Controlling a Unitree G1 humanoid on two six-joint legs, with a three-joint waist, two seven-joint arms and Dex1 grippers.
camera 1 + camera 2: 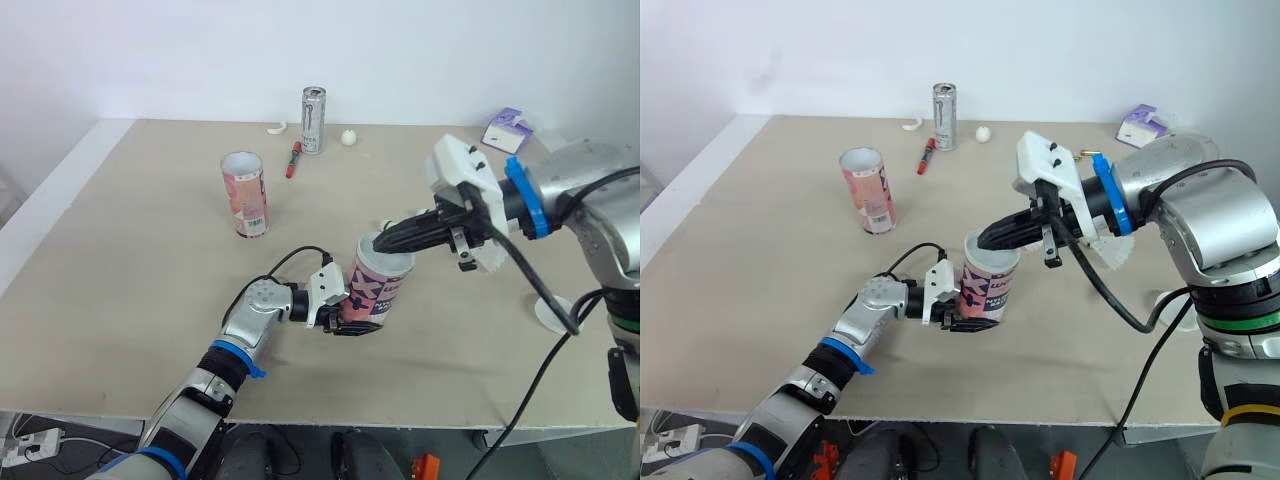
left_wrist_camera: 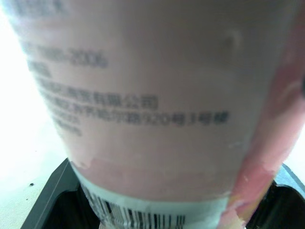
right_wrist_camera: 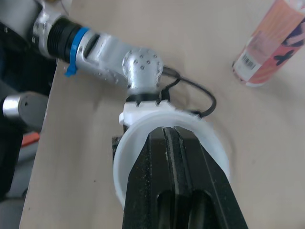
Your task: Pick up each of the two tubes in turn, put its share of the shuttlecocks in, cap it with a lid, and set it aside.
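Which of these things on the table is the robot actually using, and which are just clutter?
In use: pink printed tube held by the left gripper; white plastic lid under the right gripper.
Lying about: second open pink tube; silver drink can; red marker pen; small white ball; purple box.

Silver arms point(image 1: 590, 190), blue wrist rings point(image 1: 520, 195), black right gripper point(image 1: 383, 240)

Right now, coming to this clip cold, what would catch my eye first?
Both arms meet at one pink tube toward the front of the table. The left claw clamps it low on its side, while the right claw, fingers shut, bears down on the white lid at its top. Farther back on the left, a second tube stands upright and open, apart from both arms.
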